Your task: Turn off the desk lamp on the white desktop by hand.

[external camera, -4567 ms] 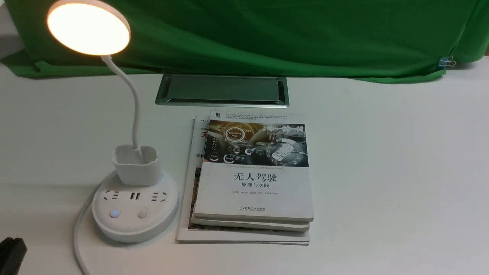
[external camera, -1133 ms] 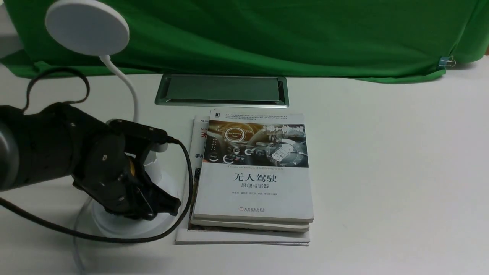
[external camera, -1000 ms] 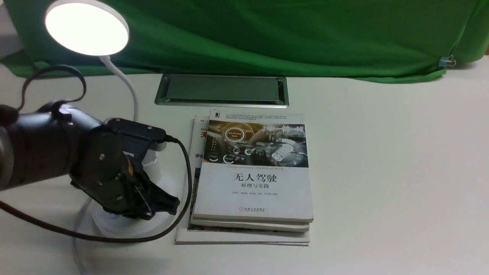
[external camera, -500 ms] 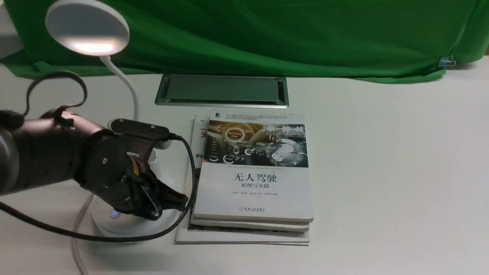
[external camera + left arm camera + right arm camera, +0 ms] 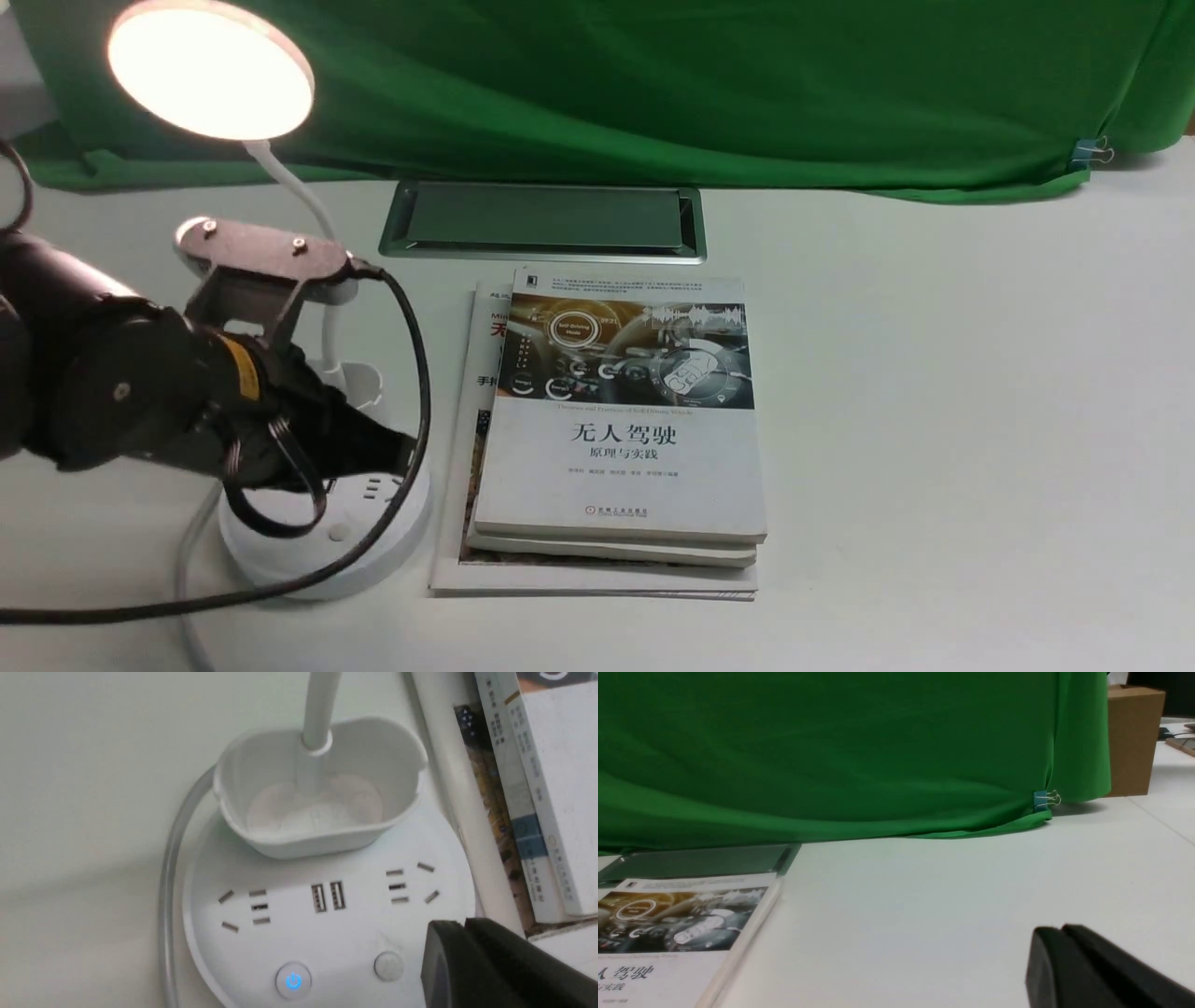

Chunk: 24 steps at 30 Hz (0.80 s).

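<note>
The desk lamp stands at the left of the white desktop (image 5: 934,420), and its round head (image 5: 210,70) glows warm. My left gripper (image 5: 406,453), the hand, hovers shut and empty just above the lamp's round base (image 5: 317,551), hiding part of the cup holder (image 5: 364,387). In the left wrist view the shut fingertips (image 5: 462,926) hang beside the plain round button (image 5: 388,966), apart from it. The power button (image 5: 293,981) shines blue. My right gripper (image 5: 1059,931) is shut over bare desktop, away from the lamp.
A stack of books (image 5: 621,420) lies right beside the lamp base. Behind it sits the silver-framed hatch (image 5: 543,219), then the green cloth (image 5: 700,84). The lamp's cord (image 5: 187,579) runs off the front edge. A cardboard box (image 5: 1134,737) stands far right.
The lamp head went dark, bright white, dim, and now glows warm. My left hand has lifted off the base and drawn back to the left, uncovering the sockets.
</note>
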### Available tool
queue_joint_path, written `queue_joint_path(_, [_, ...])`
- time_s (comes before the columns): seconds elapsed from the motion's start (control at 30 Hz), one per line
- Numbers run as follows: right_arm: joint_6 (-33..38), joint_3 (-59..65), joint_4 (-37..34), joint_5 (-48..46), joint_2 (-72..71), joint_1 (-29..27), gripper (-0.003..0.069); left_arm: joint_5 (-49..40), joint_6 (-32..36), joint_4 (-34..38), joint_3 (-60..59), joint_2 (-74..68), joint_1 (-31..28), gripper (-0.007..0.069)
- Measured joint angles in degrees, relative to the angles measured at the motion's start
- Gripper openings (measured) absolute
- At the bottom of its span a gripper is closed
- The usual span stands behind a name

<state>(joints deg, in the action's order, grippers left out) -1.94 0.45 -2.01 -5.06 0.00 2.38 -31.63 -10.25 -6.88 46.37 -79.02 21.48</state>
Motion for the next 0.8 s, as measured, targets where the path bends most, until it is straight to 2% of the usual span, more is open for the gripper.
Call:
queue_joint_path(0.2, [0.0,0.0,0.0,0.05,0.0,0.0,0.0036,7.5,-2.27,0.34,-6.15,-5.89,0.0,0.0012])
queue_joint_path(0.37, [0.0,0.0,0.0,-0.01,0.0,0.0,0.0036,12.59,-2.91,0.65,-5.46,-10.3,0.09,0.0011])
queue_joint_path(0.5, [0.0,0.0,0.0,-0.01,0.0,0.0,0.0036,11.87,-2.91,0.66,-4.46,-10.11,0.09,0.0011])
queue_joint_path(0.63, [0.0,0.0,0.0,-0.01,0.0,0.0,0.0036,7.51,-3.34,0.47,-4.57,-7.08,0.14,0.0011])
queue_joint_path(0.8, [0.0,0.0,0.0,-0.01,0.0,0.0,0.0036,5.73,-3.94,0.46,-4.57,6.99,0.14,0.0011])
